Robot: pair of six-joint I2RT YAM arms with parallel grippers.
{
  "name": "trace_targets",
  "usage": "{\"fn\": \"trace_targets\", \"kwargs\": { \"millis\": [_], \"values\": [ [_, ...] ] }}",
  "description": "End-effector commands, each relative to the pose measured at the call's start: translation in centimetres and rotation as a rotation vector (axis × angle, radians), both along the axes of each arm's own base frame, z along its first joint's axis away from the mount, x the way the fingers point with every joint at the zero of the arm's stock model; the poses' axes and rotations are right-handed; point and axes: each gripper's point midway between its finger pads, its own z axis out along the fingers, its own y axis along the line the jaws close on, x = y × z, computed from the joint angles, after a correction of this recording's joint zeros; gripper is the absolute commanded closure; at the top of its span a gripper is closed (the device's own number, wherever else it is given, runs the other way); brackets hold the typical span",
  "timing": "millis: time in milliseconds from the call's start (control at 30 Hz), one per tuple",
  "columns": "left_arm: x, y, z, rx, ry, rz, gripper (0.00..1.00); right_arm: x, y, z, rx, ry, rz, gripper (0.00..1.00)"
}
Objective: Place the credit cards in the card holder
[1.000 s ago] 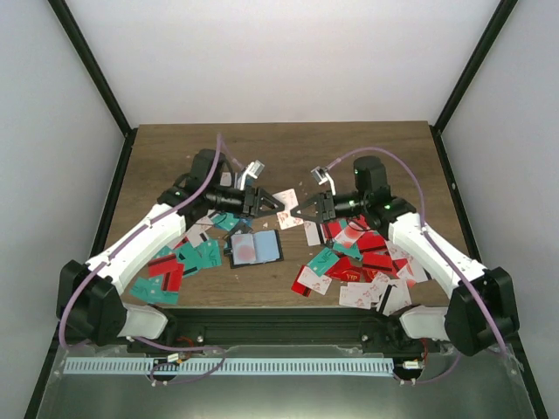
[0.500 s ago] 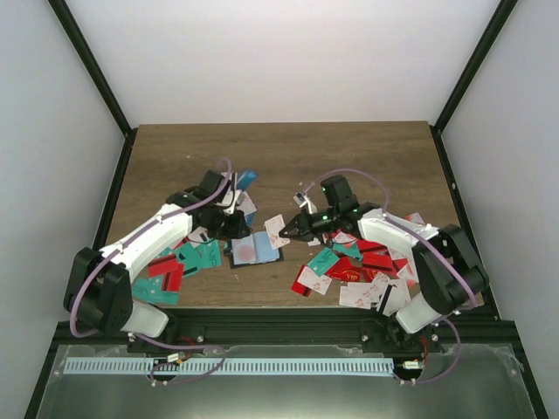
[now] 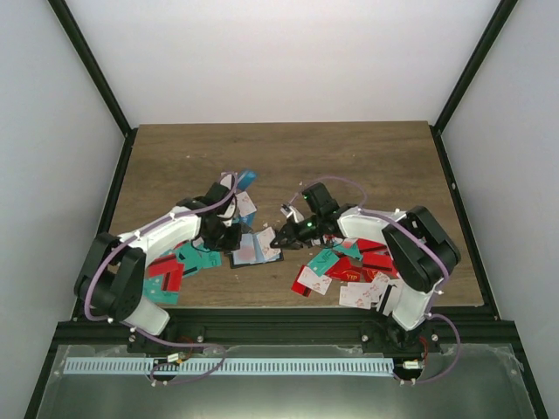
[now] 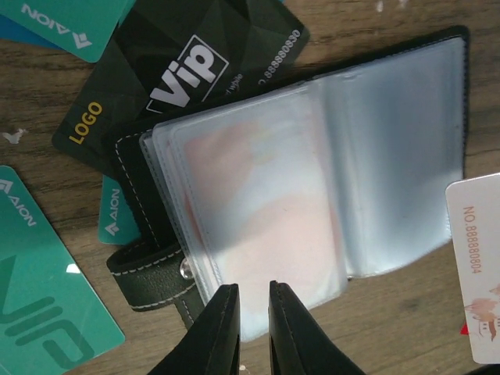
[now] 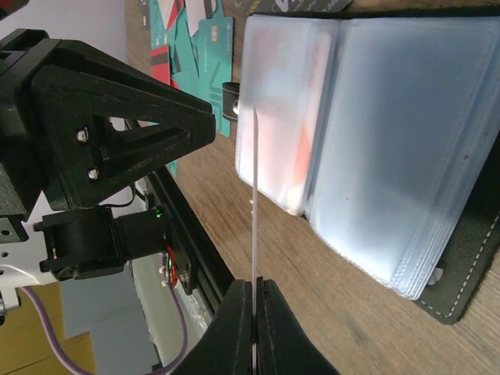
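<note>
The card holder (image 4: 391,148) lies open on the table, its clear sleeves up, with a pinkish card inside the left sleeve (image 5: 289,117). My left gripper (image 4: 253,287) is down at the near edge of that sleeve. Its jaws stand a narrow gap apart and the sleeve shows flat in the gap. My right gripper (image 5: 256,283) is shut on a white credit card (image 5: 255,195), seen edge-on, whose tip reaches the right sleeve's edge. From above, both grippers meet at the holder (image 3: 255,249), the left (image 3: 238,237) on its left and the right (image 3: 281,237) on its right.
Loose credit cards lie in a red and white heap (image 3: 358,266) at the right and a teal and red heap (image 3: 183,260) at the left. A black VIP card (image 4: 195,62) and teal cards (image 4: 39,297) sit beside the holder. The left arm's black gripper body (image 5: 101,133) is close.
The left gripper came down onto the holder's sleeve and narrowed its jaws. The right gripper moved left and down with the white card, up to the holder.
</note>
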Motion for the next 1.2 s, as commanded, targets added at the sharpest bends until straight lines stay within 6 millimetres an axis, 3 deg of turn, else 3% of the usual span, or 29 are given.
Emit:
{"fn": "trace_targets", "kwargs": {
  "millis": [0, 800, 1167],
  "values": [
    [0.7, 0.4, -1.0, 0.025, -0.015, 0.008, 0.87, 0.6, 1.3, 0.1, 0.015, -0.043, 0.033, 0.99],
    [-0.3, 2.2, -4.1, 0.127, 0.023, -0.025, 0.96, 0.9, 2.7, -3.0, -0.021, 0.015, 0.072, 0.99],
    [-0.6, 2.4, -4.3, 0.131, 0.025, -0.03, 0.96, 0.5, 3.3, -3.8, -0.034, 0.031, 0.09, 0.99]
  ]
}}
